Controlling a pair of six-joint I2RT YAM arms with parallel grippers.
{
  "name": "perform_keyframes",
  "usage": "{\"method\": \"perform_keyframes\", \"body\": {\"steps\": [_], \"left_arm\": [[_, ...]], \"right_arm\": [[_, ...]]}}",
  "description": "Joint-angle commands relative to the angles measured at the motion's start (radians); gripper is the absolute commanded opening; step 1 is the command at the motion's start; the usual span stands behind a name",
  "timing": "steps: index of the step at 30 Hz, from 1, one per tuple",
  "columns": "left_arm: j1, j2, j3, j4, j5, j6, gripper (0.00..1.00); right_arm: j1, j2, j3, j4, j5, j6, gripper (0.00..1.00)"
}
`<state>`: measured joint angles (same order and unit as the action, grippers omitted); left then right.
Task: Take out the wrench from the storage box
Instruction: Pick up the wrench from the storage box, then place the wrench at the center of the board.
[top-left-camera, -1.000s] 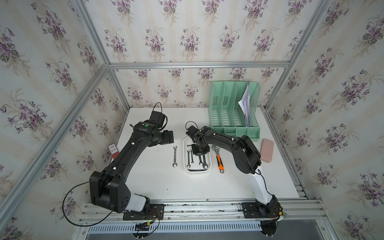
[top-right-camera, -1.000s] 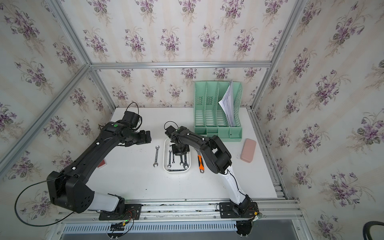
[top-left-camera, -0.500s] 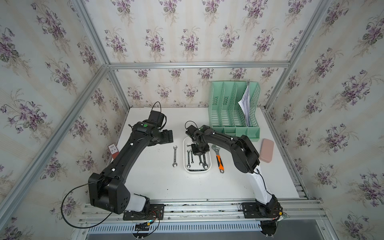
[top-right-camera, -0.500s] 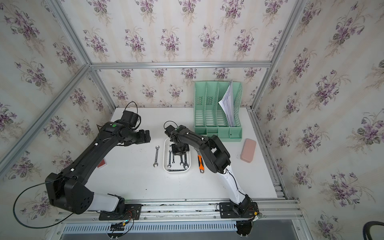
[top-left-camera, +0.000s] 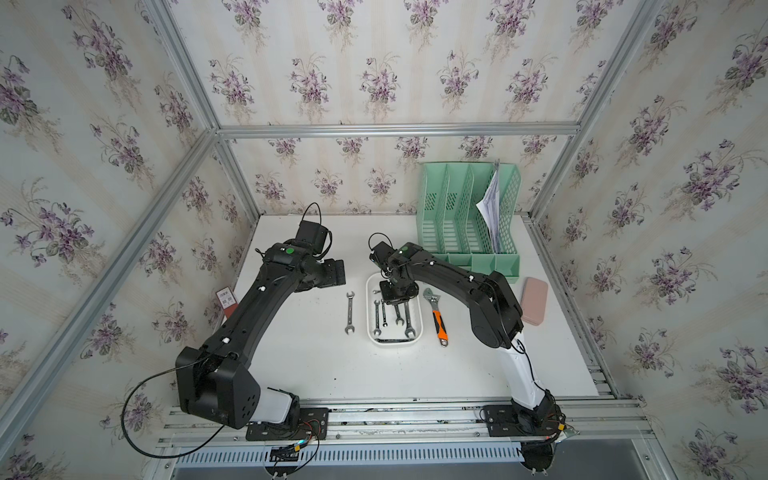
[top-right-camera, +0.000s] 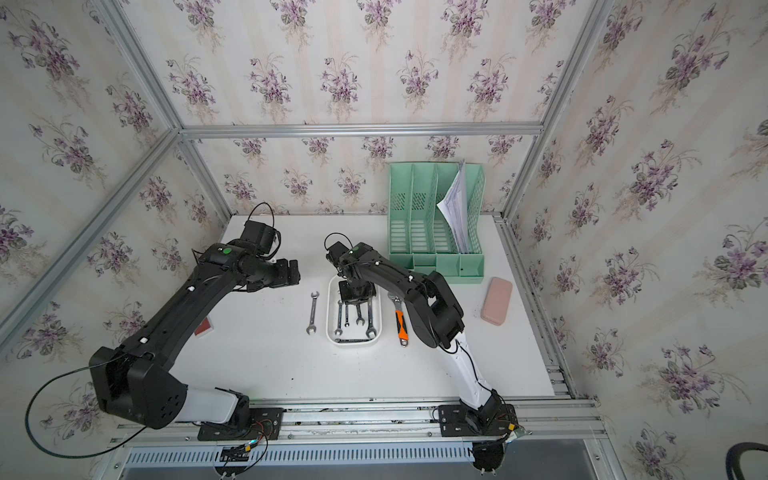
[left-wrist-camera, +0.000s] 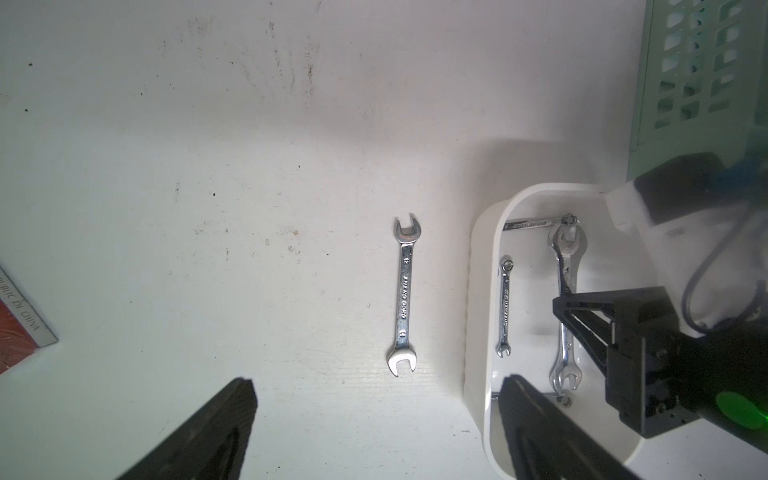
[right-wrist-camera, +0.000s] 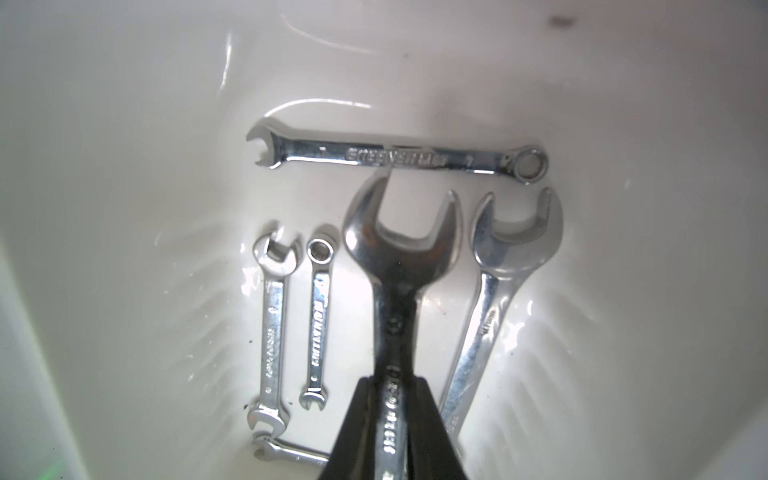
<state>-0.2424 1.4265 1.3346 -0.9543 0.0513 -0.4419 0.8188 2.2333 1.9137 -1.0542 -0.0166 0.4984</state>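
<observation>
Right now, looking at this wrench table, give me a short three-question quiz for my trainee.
1. True or false: the right pincer is shut on a large silver open-ended steel wrench over the shallow white plastic storage box.
2. Which tool lies on the white table just outside the box, on the right arm's side? A: orange-handled adjustable wrench; B: red screwdriver; C: black hammer.
3. Fill in: the left pincer hangs with its jaws ____.
Key: 1 true; 2 A; 3 open.
</observation>
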Motion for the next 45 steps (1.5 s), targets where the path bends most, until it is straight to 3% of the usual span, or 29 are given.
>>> {"method": "perform_keyframes", "body": {"steps": [1,14,30,37,45], "left_arm": [[0.002,-0.003,0.0,-0.005,-0.007,0.008,0.96],[0.0,-0.006,0.009,-0.013,-0.004,0.004,0.96],[0.002,0.011,0.039,-0.031,0.018,-0.013,0.96],[-0.002,0.026,0.04,-0.03,0.037,-0.026,0.96],[-0.02,0.045,0.062,-0.05,0.035,-0.033,0.96]], "right_arm": [[0.0,-0.02,0.016,-0.039,0.022,-0.004,0.0],[-0.037,-0.183,-0.025,-0.063,0.07,-0.037,0.0],[-0.239,-0.482,-0.584,0.165,0.076,-0.14,0.0],[-0.308,-0.497,-0.754,0.273,0.054,-0.182,0.0],[-0.311,-0.457,-0.807,0.33,0.049,-0.189,0.0]]}}
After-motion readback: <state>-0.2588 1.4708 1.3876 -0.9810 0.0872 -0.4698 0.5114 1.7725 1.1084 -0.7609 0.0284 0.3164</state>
